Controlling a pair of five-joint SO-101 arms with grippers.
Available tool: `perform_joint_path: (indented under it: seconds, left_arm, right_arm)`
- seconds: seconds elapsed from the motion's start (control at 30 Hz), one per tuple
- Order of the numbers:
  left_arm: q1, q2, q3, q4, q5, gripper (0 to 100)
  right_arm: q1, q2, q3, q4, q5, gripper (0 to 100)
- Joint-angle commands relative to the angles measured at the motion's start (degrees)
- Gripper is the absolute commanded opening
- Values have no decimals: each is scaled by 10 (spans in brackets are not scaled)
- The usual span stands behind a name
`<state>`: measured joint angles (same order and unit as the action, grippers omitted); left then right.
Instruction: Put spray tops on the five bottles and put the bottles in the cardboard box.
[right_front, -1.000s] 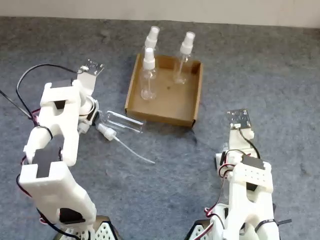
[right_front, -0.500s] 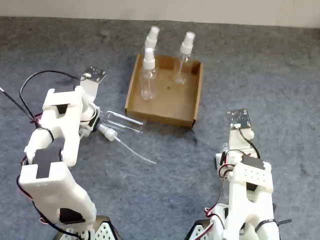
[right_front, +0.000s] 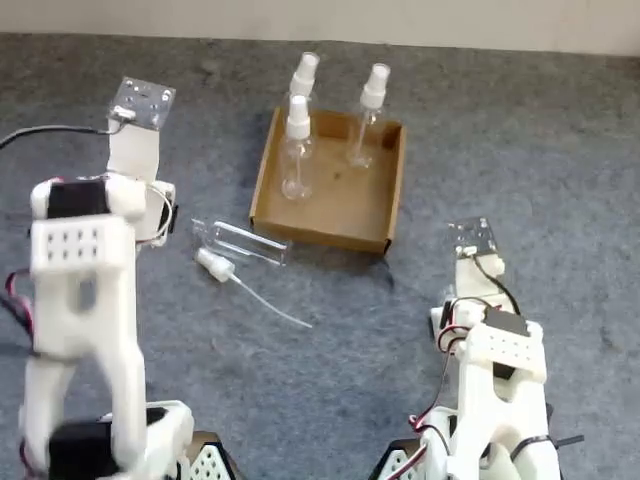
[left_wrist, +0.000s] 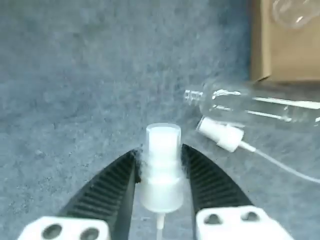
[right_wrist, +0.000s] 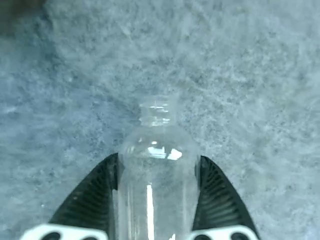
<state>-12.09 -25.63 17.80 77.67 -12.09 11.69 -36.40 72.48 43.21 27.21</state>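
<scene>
In the left wrist view my left gripper (left_wrist: 160, 156) is shut on a white spray top (left_wrist: 162, 172), held above the carpet. Beyond it lie an uncapped clear bottle (left_wrist: 260, 107) and a loose spray top (left_wrist: 220, 135) with a long tube. The high view shows that bottle (right_front: 245, 242) and loose top (right_front: 215, 265) on their sides, left of the cardboard box (right_front: 330, 215). Capped bottles (right_front: 297, 150) (right_front: 365, 115) stand in the box, with a third (right_front: 303, 75) at its far corner. My right gripper (right_wrist: 158, 161) is shut on an open-necked bottle (right_wrist: 156, 145) lying on its side.
Grey carpet covers the table. The raised left arm (right_front: 85, 260) stands tall at the left, and the right arm (right_front: 495, 350) sits at the front right. Open carpet lies between the arms in front of the box.
The left arm has lifted away from the carpet beside the lying bottle, its wrist swinging up and toward the back left. The right arm has barely moved.
</scene>
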Motion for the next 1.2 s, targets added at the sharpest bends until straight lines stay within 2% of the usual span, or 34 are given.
perform_joint_path:
  seconds: [0.0, 0.17, 0.3, 0.4, 0.5, 0.63, 0.77, 0.9, 0.97, 1.17]
  left_arm:
    - [36, -103, 18, 11, 40, 7]
    - [92, -189, 87, -25, 70, 7]
    - [105, -225, 159, -78, 97, 7]
    - [105, -240, 220, -116, 104, 7]
    - [105, -247, 275, -142, 104, 7]
    - [106, -249, 313, -178, 105, 7]
    - [106, -248, 324, -188, 105, 6]
    - [106, -248, 327, -188, 105, 7]
    - [106, -247, 327, -188, 105, 7]
    - [106, -245, 327, -188, 105, 6]
  right_arm:
    - [1, 1, -72, 57, 22, 4]
    - [0, 1, -184, 128, 22, 4]
    - [2, 1, -240, 166, 26, 4]
    - [29, 7, -277, 183, 68, 4]
    - [109, 36, -298, 128, 127, 4]
    - [218, 153, -327, 14, 136, 4]
    - [249, 274, -415, 27, 139, 4]
    - [248, 327, -464, 36, 139, 6]
    - [248, 334, -467, 36, 139, 43]
    - [247, 336, -466, 76, 139, 233]
